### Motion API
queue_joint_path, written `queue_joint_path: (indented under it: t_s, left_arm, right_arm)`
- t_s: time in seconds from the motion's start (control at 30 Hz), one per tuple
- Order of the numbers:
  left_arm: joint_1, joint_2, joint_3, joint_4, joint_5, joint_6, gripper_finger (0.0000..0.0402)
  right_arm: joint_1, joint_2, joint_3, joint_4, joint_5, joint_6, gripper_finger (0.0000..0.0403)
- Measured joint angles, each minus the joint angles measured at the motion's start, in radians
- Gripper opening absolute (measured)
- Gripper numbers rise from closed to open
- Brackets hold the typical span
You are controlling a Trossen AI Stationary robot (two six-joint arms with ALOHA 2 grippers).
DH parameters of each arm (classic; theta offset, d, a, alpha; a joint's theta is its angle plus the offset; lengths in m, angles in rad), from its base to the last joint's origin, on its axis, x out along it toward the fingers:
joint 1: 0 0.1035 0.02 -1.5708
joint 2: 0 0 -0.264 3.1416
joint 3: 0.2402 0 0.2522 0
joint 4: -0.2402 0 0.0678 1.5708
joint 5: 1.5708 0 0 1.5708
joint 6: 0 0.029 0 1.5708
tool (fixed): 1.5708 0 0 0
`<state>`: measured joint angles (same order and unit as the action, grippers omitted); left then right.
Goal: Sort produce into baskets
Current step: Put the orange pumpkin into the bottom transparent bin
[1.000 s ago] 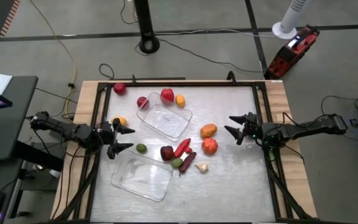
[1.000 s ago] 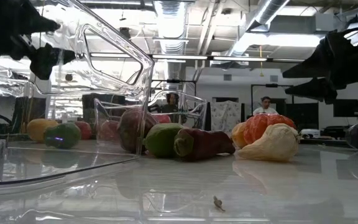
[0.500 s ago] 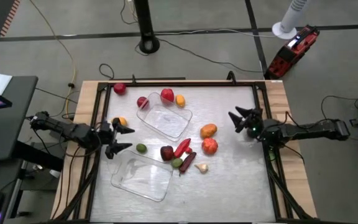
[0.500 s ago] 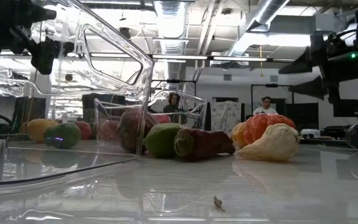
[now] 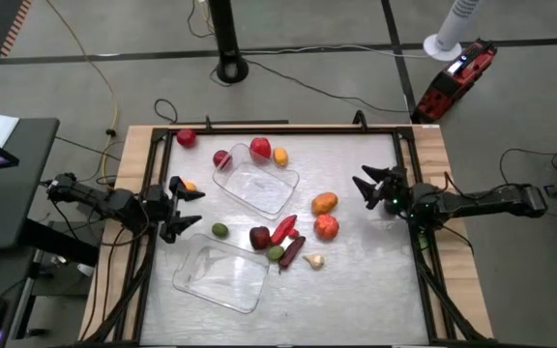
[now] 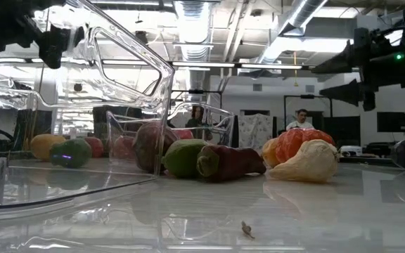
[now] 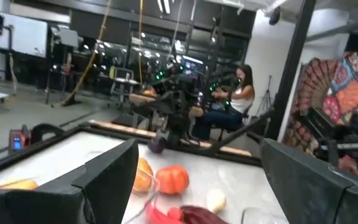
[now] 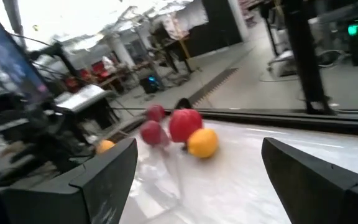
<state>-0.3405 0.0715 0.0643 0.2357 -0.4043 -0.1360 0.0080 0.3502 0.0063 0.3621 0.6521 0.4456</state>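
Note:
Two clear trays lie on the table, one at mid-table (image 5: 256, 184) and one nearer the front (image 5: 220, 274). Produce lies around them: red pieces (image 5: 260, 148) and a yellow-orange one (image 5: 280, 155) at the far side, an orange piece (image 5: 324, 203), a red tomato (image 5: 327, 227), a whitish garlic (image 5: 313, 260), and green (image 5: 219, 230) and maroon (image 5: 259, 237) pieces. My left gripper (image 5: 193, 207) is open and empty above the table's left side, beside a small orange piece (image 5: 190, 188). My right gripper (image 5: 362, 187) is open and empty at the right, pointing toward the far red pieces (image 8: 185, 124).
A red pepper (image 5: 283, 228), a green piece (image 5: 275, 252) and a long maroon piece (image 5: 291, 252) cluster between the trays. A lone red piece (image 5: 187, 137) lies at the far left corner. A dark frame (image 5: 288, 128) edges the table. People sit in the room beyond (image 6: 300, 118).
My left gripper has risen and drawn back a little toward the table's left and far edges, staying open. My right gripper has risen, shifted a little toward the far edge and turned to point at the far red pieces. No produce has moved.

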Motion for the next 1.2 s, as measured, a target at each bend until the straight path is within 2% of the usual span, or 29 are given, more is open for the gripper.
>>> queue_joint_path:
  t_s: [0.1,0.23,0.3,0.7,1.07,1.2]
  left_arm:
    - [0.000,0.000,0.000,0.001,-0.020,0.001,0.0322]
    - [0.000,0.000,0.000,0.005,-0.095,0.025,0.0322]
    - [0.000,0.000,0.000,0.007,-0.131,0.038,0.0322]
    - [0.001,0.000,0.000,0.018,-0.130,0.031,0.0322]
    - [0.001,0.000,0.001,-0.068,-0.090,-0.060,0.0322]
    - [0.001,0.000,0.001,-0.075,-0.091,-0.028,0.0322]
  right_arm:
    - [-0.016,0.032,0.000,0.095,-0.051,-0.055,0.0372]
    - [-0.051,0.095,0.000,0.196,-0.214,-0.070,0.0372]
    - [-0.062,0.134,0.003,0.212,-0.263,-0.064,0.0372]
    - [-0.071,0.431,0.186,0.175,-0.314,-0.157,0.0372]
    - [-0.060,0.657,0.372,-0.030,-0.313,-0.214,0.0372]
    - [-0.060,0.710,0.413,-0.076,-0.313,-0.242,0.0372]
